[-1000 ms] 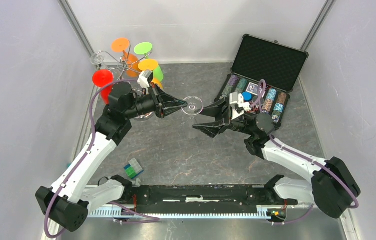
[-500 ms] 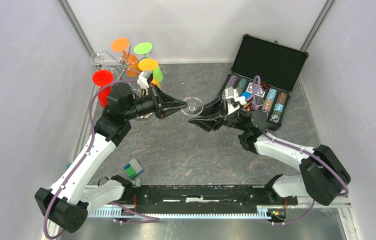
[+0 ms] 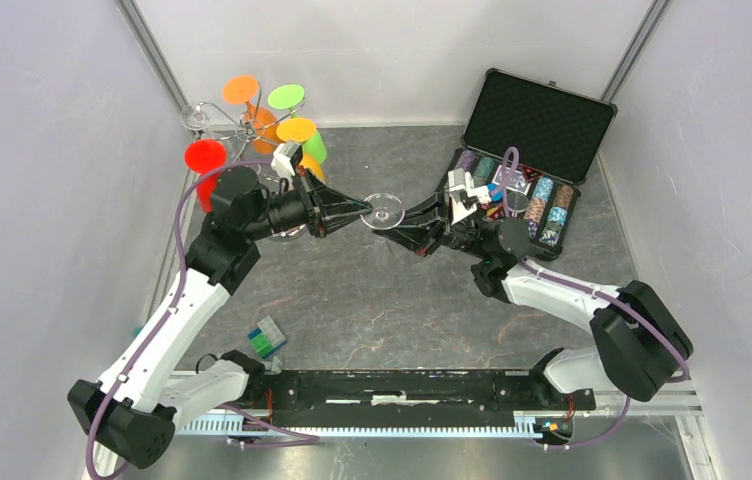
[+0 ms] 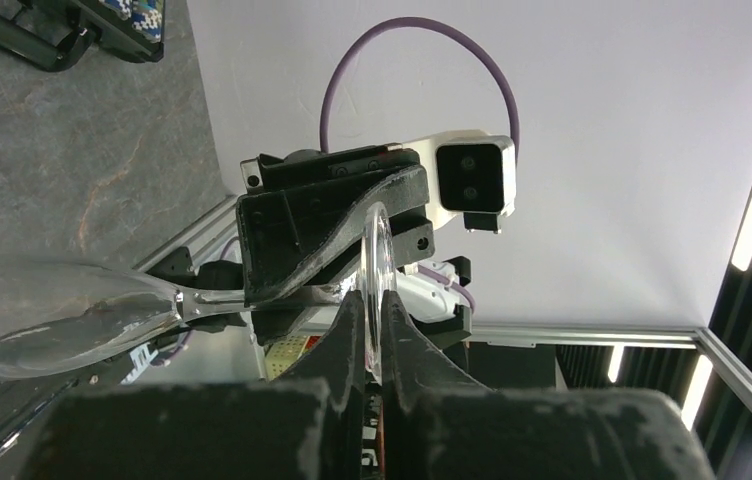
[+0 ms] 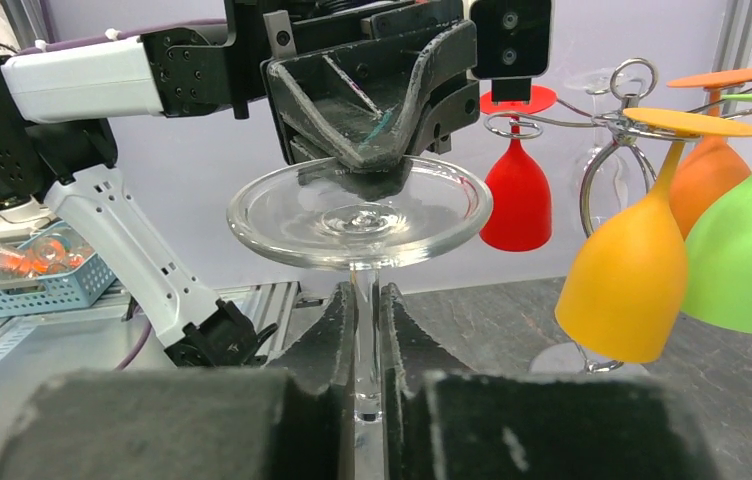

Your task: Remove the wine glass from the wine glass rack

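Observation:
A clear wine glass (image 3: pixel 384 211) hangs in mid-air between the arms, away from the wine glass rack (image 3: pixel 240 124). My left gripper (image 3: pixel 365 208) is shut on the rim of its round foot (image 4: pixel 377 262), which stands edge-on between the fingers. My right gripper (image 3: pixel 401 224) is shut on the thin stem (image 5: pixel 366 318) just below the foot (image 5: pixel 360 212). The bowl (image 4: pixel 42 318) shows in the left wrist view, low on the left. The silver wire rack (image 5: pixel 614 112) carries red (image 5: pixel 519 198), yellow (image 5: pixel 628 270), orange and green glasses upside down.
An open black case (image 3: pixel 530 150) of poker chips lies at the back right, just behind the right arm. A small green and blue block (image 3: pixel 267 336) sits near the front left. Grey walls close in both sides.
The right gripper moved left toward the glass and shut on its stem; it was open a second ago. The left gripper kept its hold on the foot.

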Motion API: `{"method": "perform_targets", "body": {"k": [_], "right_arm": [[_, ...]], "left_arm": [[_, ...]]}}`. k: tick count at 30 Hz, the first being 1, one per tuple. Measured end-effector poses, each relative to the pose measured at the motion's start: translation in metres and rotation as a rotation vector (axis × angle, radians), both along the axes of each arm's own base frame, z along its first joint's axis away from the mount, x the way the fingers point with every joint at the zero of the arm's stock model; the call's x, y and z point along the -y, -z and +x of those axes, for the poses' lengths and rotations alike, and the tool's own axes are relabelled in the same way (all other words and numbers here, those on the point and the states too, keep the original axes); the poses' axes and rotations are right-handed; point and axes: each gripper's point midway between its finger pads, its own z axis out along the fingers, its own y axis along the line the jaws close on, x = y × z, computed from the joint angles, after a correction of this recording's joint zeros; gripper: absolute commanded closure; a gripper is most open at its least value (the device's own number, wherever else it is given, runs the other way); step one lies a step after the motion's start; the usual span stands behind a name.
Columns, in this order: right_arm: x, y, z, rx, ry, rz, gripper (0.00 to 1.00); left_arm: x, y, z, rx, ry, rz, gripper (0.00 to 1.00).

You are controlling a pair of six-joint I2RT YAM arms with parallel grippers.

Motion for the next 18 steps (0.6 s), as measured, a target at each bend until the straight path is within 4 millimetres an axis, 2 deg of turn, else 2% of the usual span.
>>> {"method": "perform_targets", "body": {"k": [3, 7, 9, 11, 12, 16, 18], "right_arm": [[0.0, -0.002, -0.001, 0.012, -0.001, 0.008, 1.0], [0.001, -0.008, 0.002, -0.014, 0.016, 0.039, 1.0], [0.005, -0.015, 0.006, -0.029, 0.05, 0.073, 1.0], [0.011, -0.022, 0.01, -0.039, 0.096, 0.107, 1.0], [0.017, -0.026, 0.012, -0.045, 0.131, 0.131, 1.0], [0.045, -0.044, 0.019, -0.051, 0.28, 0.229, 1.0], [0.062, -0.052, 0.023, -0.07, 0.358, 0.287, 1.0]], "left_arm": [[-0.001, -0.001, 0.002, -0.011, -0.014, -0.007, 0.72], [-0.004, -0.006, 0.001, 0.019, -0.032, -0.011, 0.23], [-0.006, -0.006, 0.003, 0.046, -0.06, -0.001, 0.08], [-0.012, 0.003, 0.006, 0.062, -0.109, 0.02, 0.01], [-0.015, 0.01, 0.008, 0.062, -0.132, 0.03, 0.0], [-0.021, 0.058, 0.014, 0.002, -0.191, 0.072, 0.0], [-0.024, 0.088, 0.018, -0.042, -0.224, 0.099, 0.0]]}}
